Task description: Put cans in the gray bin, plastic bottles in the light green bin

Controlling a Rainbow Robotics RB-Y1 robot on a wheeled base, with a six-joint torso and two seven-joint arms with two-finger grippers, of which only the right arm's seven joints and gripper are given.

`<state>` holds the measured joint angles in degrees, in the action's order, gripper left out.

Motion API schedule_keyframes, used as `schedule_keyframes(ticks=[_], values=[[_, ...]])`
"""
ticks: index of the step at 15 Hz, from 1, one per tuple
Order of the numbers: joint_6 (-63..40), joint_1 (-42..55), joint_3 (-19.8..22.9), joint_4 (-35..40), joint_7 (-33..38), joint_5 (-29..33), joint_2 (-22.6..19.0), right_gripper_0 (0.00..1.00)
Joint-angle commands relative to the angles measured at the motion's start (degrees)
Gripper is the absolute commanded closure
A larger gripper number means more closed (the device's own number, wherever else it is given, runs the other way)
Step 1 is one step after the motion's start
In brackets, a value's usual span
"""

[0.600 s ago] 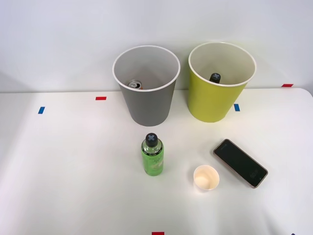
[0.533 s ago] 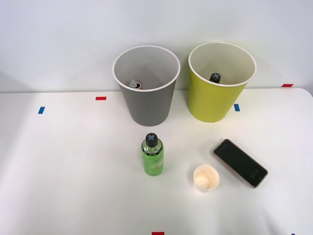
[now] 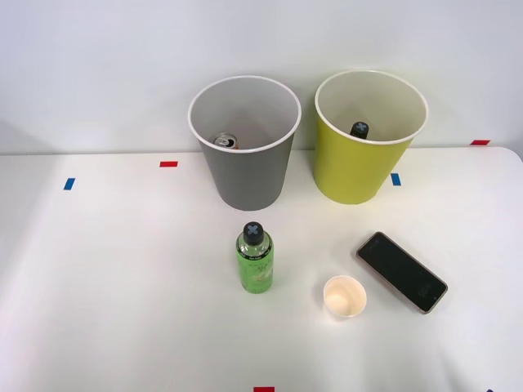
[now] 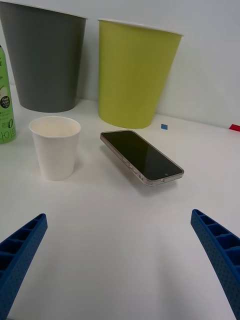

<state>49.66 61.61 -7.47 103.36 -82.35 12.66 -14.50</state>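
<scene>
Bottle (image 3: 255,260) upright mid-table, before gray bin (image 3: 245,143); lime bin (image 3: 369,139) beside. Claw (image 4: 120,260) wide open, empty, low near table's right edge. Bottle likely light, smooth, slippery: grip mid-body, below cap.

Right gripper (image 4: 120,265), seen from the wrist camera: the two blue ribbed fingers (image 4: 20,255) sit at opposite lower corners of the picture, spread wide apart with nothing between them. Each finger tapers toward its tip and angles inward. The gripper is held low over the table surface, pointing forward, touching nothing.
</scene>
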Motion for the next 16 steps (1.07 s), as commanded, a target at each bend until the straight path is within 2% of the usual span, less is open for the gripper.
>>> schedule_keyframes(ticks=[1,16], values=[[0.0,0.0,0.0,0.0,0.0,0.0,0.0,0.0],[0.0,0.0,0.0,0.0,0.0,0.0,0.0,0.0]])
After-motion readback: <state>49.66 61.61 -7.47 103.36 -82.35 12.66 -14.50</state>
